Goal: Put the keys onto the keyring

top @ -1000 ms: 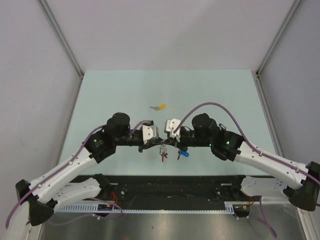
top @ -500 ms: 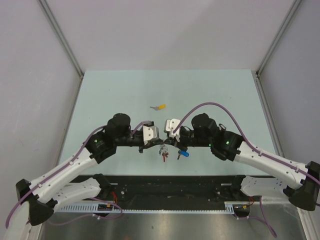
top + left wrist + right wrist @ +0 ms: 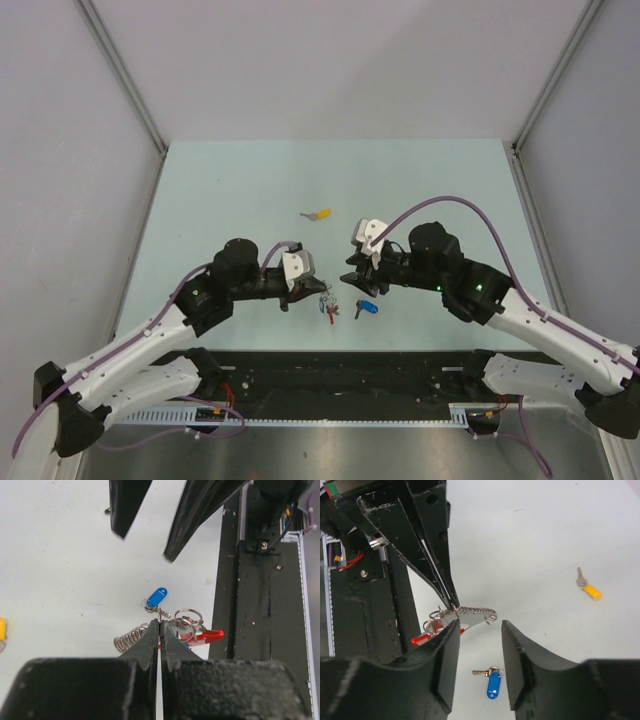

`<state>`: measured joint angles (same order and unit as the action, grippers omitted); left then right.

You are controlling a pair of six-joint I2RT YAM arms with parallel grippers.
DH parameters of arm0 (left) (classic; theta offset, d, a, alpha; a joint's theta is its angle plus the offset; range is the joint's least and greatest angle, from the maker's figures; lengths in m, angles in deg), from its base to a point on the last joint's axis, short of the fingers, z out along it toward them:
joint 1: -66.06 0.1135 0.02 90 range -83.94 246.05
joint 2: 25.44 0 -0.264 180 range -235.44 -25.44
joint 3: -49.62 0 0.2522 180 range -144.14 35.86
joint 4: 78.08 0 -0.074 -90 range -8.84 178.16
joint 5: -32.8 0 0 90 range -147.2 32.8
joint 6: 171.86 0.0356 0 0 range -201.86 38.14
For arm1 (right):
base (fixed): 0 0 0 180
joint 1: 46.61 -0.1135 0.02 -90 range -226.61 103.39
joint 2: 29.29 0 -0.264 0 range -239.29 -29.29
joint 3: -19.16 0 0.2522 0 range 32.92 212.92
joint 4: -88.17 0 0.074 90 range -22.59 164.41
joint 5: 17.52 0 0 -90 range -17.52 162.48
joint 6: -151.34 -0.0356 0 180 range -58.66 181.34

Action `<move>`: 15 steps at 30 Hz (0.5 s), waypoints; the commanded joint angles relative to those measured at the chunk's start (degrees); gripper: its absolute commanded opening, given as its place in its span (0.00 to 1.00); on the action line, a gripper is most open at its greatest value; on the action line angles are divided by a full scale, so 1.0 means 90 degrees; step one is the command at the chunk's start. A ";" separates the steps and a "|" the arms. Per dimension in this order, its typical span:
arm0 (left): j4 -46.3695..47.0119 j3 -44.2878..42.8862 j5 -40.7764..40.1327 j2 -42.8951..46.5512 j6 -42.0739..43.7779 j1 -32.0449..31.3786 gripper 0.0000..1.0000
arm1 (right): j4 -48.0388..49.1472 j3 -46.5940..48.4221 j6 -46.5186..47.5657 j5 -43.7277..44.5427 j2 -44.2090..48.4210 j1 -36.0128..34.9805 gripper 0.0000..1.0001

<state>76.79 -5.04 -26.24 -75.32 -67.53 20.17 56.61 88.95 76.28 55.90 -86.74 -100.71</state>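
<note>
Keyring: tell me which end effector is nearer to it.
Left. The left end effector is shut on the keyring; the right end effector hangs open, apart from it.

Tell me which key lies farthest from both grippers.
The yellow-capped key, lying alone farther up the table; the blue-capped key lies close to the right gripper and the left gripper pinching the keyring.

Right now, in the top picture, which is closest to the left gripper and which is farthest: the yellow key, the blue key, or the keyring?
Starting from the left gripper:
1. The keyring, pinched right at its tips.
2. The blue key, lying on the table to its right.
3. The yellow key, farther back, toward the table's middle.
</note>
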 commanded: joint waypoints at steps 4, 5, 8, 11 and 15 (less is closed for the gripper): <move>0.1457 0.0307 -0.0198 0.0533 -0.0771 0.0030 0.00 | 0.0385 -0.0209 -0.0888 0.0942 0.0446 0.0035 0.46; 0.1508 0.0355 -0.0217 0.0553 -0.0820 0.0030 0.00 | 0.0560 -0.0268 -0.1004 0.1011 0.0456 0.0016 0.46; 0.1713 0.0472 -0.0217 0.0621 -0.0918 0.0050 0.00 | 0.0854 -0.0512 -0.1132 0.1402 0.0456 -0.0082 0.46; 0.2005 0.0648 -0.0217 0.0728 -0.1035 0.0079 0.00 | 0.1108 -0.0698 -0.1220 0.1656 0.0417 -0.0131 0.46; 0.2376 0.0814 -0.0295 0.0826 -0.1181 0.0128 0.00 | 0.1343 -0.0864 -0.1415 0.1676 0.0397 -0.0267 0.46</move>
<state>90.75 1.47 -28.21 -69.42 -75.57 20.76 62.95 81.76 66.36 68.36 -83.24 -101.98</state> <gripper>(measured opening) 0.006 0.458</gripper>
